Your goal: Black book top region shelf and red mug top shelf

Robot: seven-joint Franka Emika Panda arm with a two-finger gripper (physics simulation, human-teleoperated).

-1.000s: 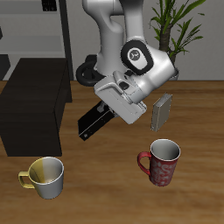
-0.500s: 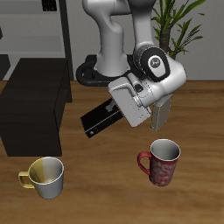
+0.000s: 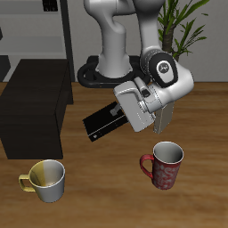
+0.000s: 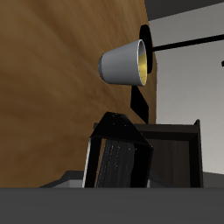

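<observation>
Wrist footage looks along the thin black hardcover book [image 4: 121, 157] from the pincer's own end, with the yellow-and-white mug [image 4: 124, 62] lying beyond it on wood and a dark edge of the low boxy black-brown shelf [image 4: 175, 149] behind; the pincer fingers themselves are partly in sight there, at the bottom on either side of the book. Only the exterior view shows the whole arm, the pincer [image 3: 134, 107] clamped shut on the black book [image 3: 105, 122], which hangs tilted in the air above the counter, between the shelf [image 3: 34, 111] and the arm's wrist, touching neither shelf nor wood. That view alone also shows the dark red mottled mug [image 3: 164, 166], upright near the counter's front edge, handle turned toward the yellow-and-white mug [image 3: 46, 179], which stands upright well apart from it in front of the shelf.

Brown wood grain covers the counter [image 3: 107, 191]. Behind stand a leafy green plant [image 3: 183, 22] and a dark tall rack against a pale wall.

Both mugs look empty inside; the shelf's flat top carries nothing.
</observation>
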